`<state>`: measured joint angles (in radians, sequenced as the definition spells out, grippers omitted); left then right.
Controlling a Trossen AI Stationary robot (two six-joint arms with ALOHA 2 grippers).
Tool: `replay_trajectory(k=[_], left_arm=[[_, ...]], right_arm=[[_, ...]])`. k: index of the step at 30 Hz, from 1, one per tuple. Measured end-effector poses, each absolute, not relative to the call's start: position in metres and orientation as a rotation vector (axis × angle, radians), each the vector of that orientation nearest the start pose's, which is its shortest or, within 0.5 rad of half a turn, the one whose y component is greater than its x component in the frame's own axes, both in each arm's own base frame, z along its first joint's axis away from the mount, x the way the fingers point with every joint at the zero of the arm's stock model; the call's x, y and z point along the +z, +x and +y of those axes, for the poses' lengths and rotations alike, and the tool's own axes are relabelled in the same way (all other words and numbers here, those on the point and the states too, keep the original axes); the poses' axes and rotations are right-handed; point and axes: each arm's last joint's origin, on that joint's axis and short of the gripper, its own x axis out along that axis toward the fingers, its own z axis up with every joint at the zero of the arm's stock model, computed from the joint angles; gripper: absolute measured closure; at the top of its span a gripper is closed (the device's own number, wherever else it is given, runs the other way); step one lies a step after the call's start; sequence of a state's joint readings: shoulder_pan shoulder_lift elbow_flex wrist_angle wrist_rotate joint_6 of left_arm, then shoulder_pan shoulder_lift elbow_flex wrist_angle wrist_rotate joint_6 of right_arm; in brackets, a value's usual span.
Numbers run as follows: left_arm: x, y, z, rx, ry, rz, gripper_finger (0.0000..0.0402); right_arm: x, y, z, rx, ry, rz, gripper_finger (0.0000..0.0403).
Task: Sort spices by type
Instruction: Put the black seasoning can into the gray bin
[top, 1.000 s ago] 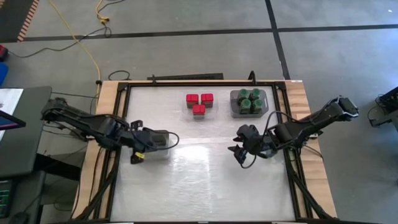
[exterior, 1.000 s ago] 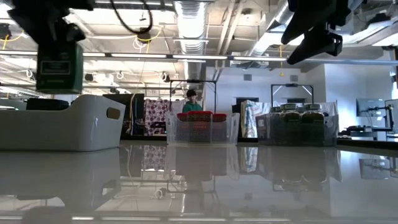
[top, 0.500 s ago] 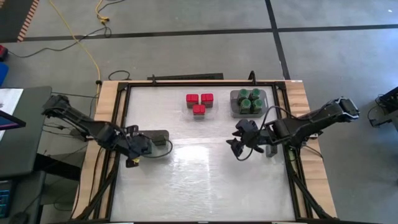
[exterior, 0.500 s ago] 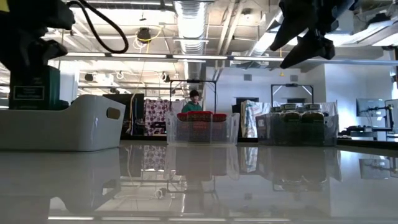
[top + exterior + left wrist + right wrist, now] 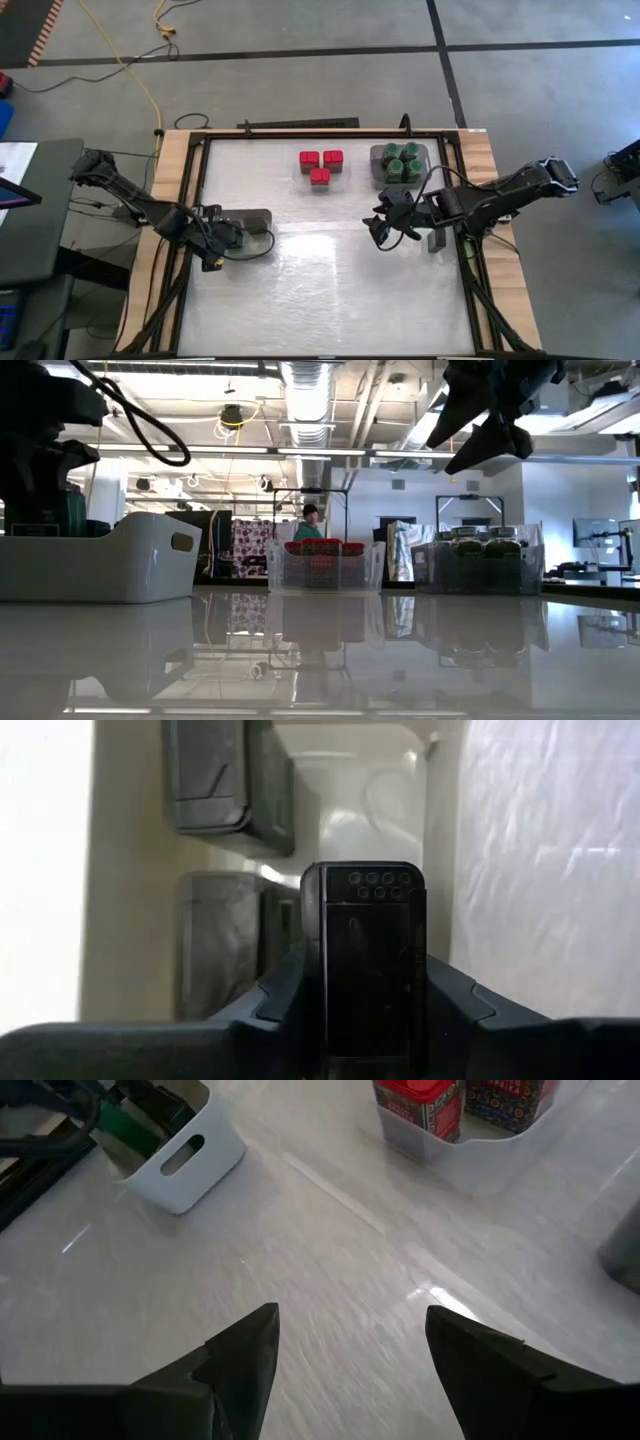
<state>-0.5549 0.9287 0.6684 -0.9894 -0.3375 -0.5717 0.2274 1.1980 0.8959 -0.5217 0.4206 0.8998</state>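
The white counter (image 5: 330, 290) fills the frame between the two dark arms, its glossy top throwing back the ceiling lights. On its left edge sits a grey-white tray (image 5: 110, 555) with a handle slot in its end wall; the left claw (image 5: 222, 243) is lowered over it, closed on a dark grey tin (image 5: 372, 960) with two short rows of small round holes at one end of its upper face — two more dark tins (image 5: 228, 780) already lie inside the tray beside it. At the far side of the counter a clear tray (image 5: 325, 572) holds the red blocks (image 5: 320, 165), three of them in a tight cluster; their printed labels are too small to read. Just to the right, another clear tray (image 5: 376, 172) carries the green-lidded jars (image 5: 401, 162), packed together. The right claw (image 5: 350, 1350) hovers above the bare middle-right of the counter, fingers spread wide and holding nothing — well apart from every container. A person (image 5: 310, 520) stands in the room beyond the counter.
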Motion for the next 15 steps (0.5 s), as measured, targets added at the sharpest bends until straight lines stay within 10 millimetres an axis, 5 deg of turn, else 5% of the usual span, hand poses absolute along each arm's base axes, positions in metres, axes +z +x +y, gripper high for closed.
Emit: replay_trajectory(k=[15], left_arm=[[0.2182, 0.1271, -0.0685, 0.105, 0.089, 1.120, 0.0281]], right_arm=[[0.2646, 0.2361, 0.0422, -0.509, 0.580, 0.634, 0.0123]])
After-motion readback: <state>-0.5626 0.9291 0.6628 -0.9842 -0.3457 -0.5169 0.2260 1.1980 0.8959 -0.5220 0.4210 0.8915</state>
